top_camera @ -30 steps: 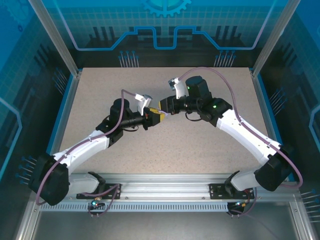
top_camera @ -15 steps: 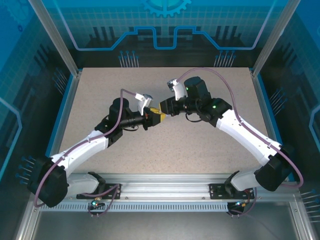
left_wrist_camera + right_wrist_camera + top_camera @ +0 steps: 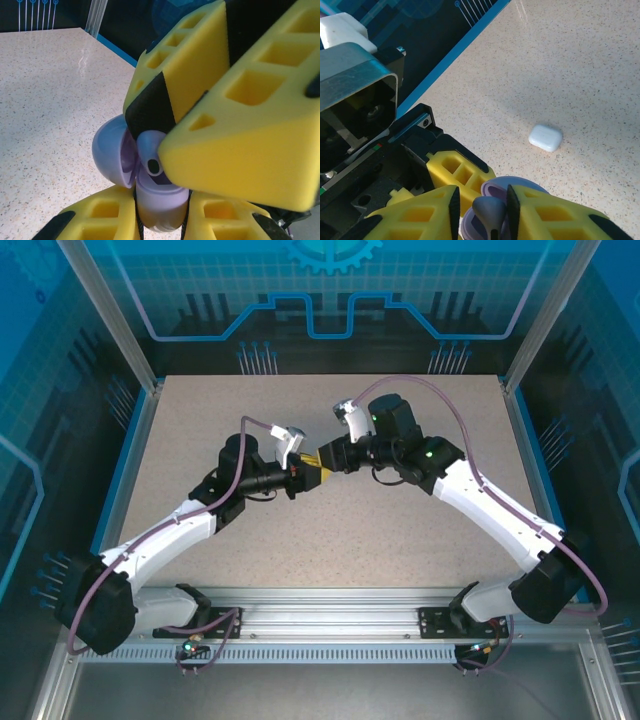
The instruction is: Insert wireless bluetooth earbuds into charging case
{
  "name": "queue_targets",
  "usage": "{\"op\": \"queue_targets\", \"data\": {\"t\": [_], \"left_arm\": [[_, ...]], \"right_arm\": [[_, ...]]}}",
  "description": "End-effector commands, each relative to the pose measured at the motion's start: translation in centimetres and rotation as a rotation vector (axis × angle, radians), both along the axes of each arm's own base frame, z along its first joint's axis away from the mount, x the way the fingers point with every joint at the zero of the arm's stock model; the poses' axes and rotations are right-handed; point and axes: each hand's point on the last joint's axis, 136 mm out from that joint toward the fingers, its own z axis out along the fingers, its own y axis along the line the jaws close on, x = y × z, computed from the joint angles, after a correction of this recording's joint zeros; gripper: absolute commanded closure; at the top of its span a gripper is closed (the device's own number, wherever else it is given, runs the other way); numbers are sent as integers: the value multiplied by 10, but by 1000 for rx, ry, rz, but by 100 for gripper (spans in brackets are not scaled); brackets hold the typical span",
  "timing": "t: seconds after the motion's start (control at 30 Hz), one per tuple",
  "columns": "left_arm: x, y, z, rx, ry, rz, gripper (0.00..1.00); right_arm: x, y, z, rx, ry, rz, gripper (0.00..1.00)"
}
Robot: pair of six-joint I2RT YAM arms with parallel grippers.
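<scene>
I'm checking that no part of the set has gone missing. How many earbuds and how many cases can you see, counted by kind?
Earbuds: 1, the lavender earbud
Cases: 2, the open lavender case and the shut white case
Total: 3

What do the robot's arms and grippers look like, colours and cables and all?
The left arm and right arm have white shells with black joints, and a purplish cable trails along each. Green lights glow on the right arm. The left gripper and right gripper have blocky yellow fingers with square pockets and black strips.
</scene>
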Motion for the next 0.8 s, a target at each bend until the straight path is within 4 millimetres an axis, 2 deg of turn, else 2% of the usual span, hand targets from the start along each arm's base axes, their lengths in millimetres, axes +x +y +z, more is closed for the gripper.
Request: {"op": "queue_targets", "data": {"t": [0.0,0.13,0.3,0.47,0.6,0.7,0.77], "left_arm": [[-6,-3,30,-32,-71,-29,81],[-7,-3,30,-29,-79,-38,81],[-11,-3,25,-9,-89,-52,81],[-17,-3,27,0,-127,-82,81],[-25,-5,33,-8,-148,-127,81],[-34,-8,41,-25,-165,-176,81],[-39,-11,46,-32,-180,-199,81]], "right_arm": [[-9,0,23,22,-43,22,65],[-10,-2,28,28,-53,17,54],[-13,-6,41,46,-79,10,47],[-10,-26,52,31,-123,-91,43],[4,-55,41,-12,-88,-233,43],[14,-73,22,-35,-5,-300,45],[16,-78,10,-47,42,-305,46]]}}
